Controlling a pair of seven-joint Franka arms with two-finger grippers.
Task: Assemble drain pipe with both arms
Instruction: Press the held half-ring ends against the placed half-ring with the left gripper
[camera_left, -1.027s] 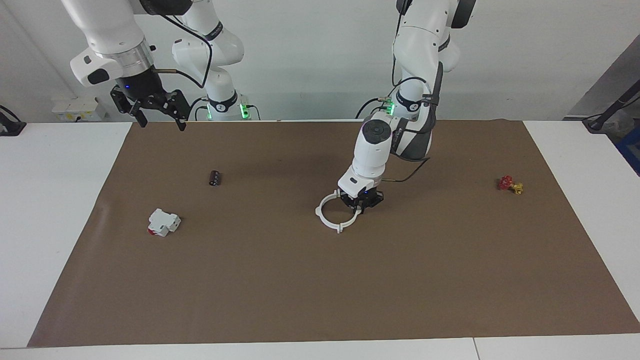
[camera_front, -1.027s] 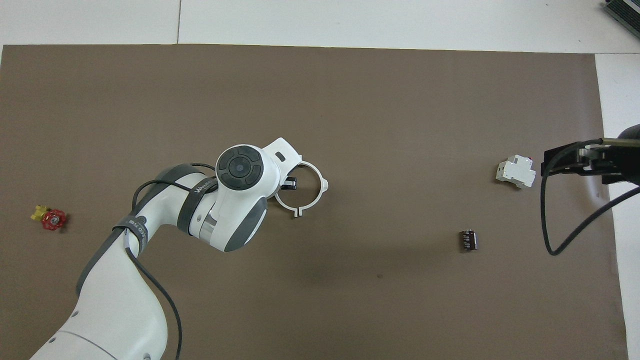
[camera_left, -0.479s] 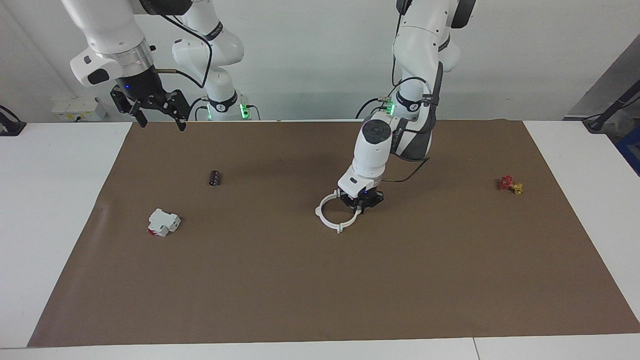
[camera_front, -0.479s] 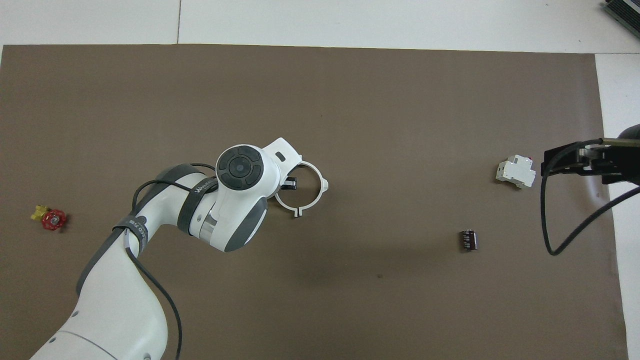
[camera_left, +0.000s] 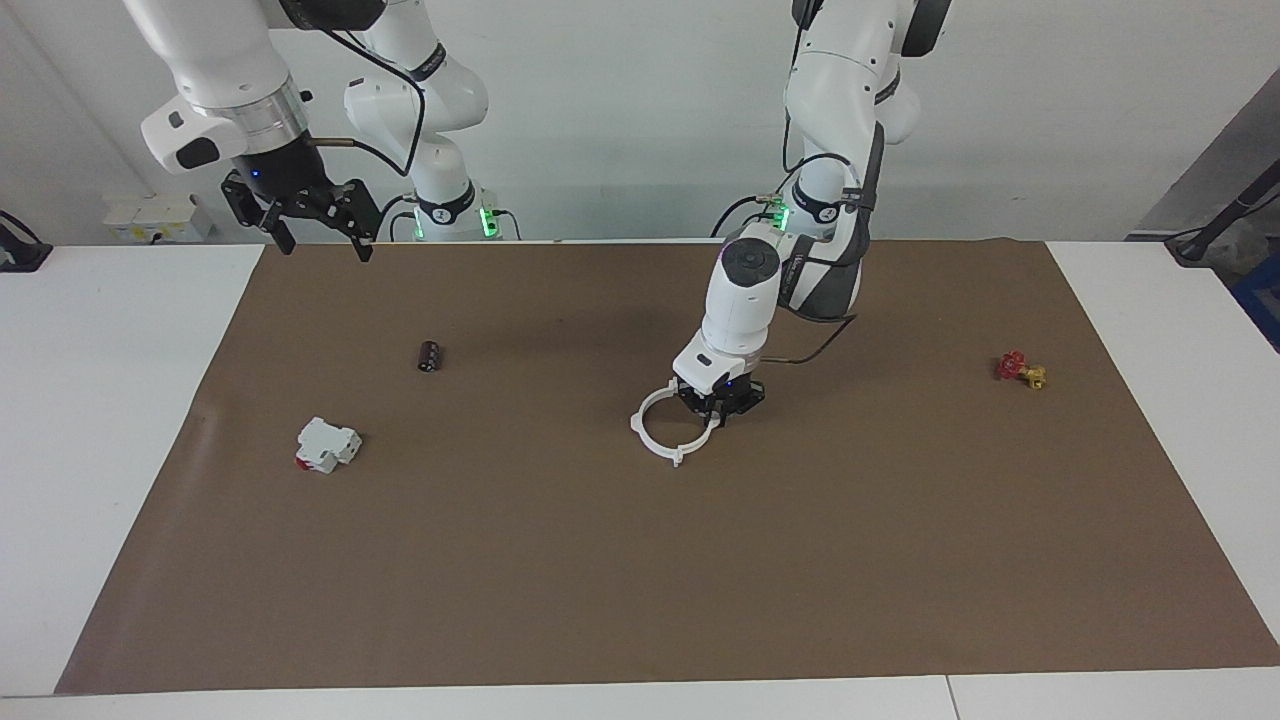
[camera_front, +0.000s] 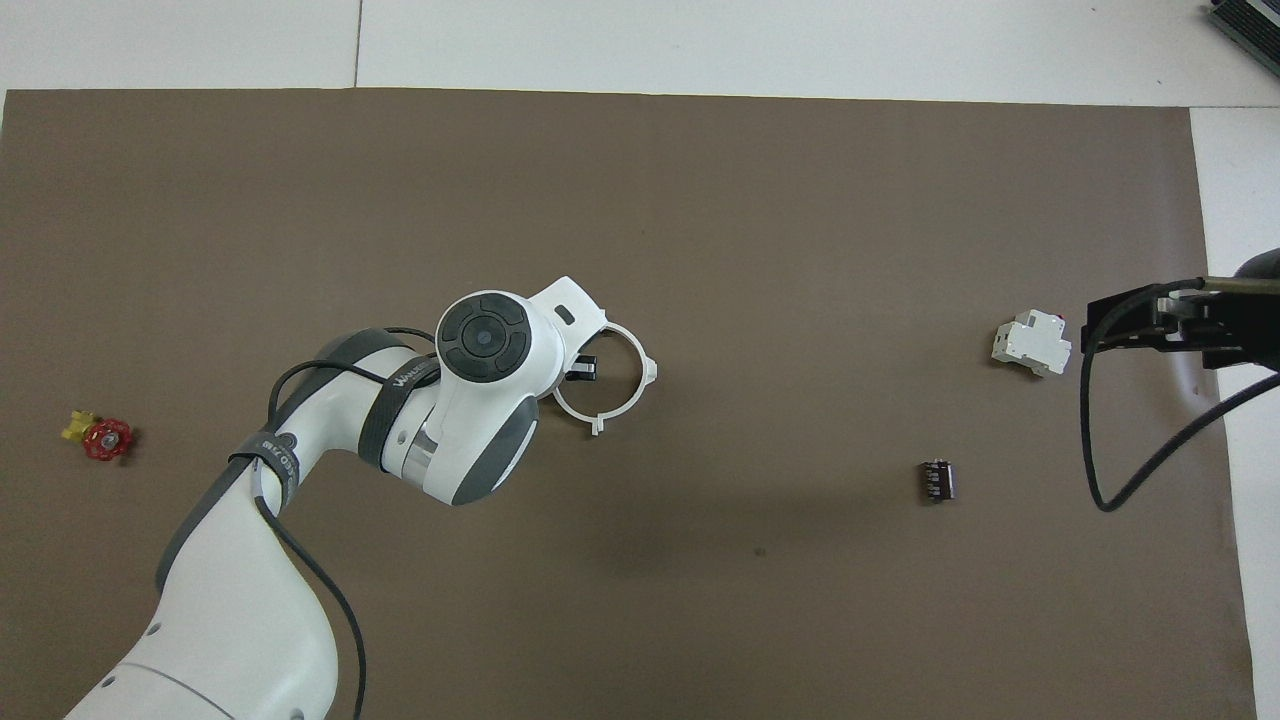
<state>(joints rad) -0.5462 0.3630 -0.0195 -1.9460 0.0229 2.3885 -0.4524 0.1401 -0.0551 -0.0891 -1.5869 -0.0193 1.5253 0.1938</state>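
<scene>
Barely lifted: left end effector (camera_left: 716, 408) (seemingly) grips drain pipe (camera_left: 661, 432).

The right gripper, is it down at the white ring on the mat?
No, the right gripper hangs high over the mat's edge at the right arm's end, while the left gripper is at the white ring.

The drain pipe (camera_left: 668, 432) at the left gripper's (camera_left: 718, 412) jaws looks like thin, smooth white plastic. Beneath it the brown mat (camera_left: 640, 560) is matt, paper-like. Both arm shells look glossy.
</scene>
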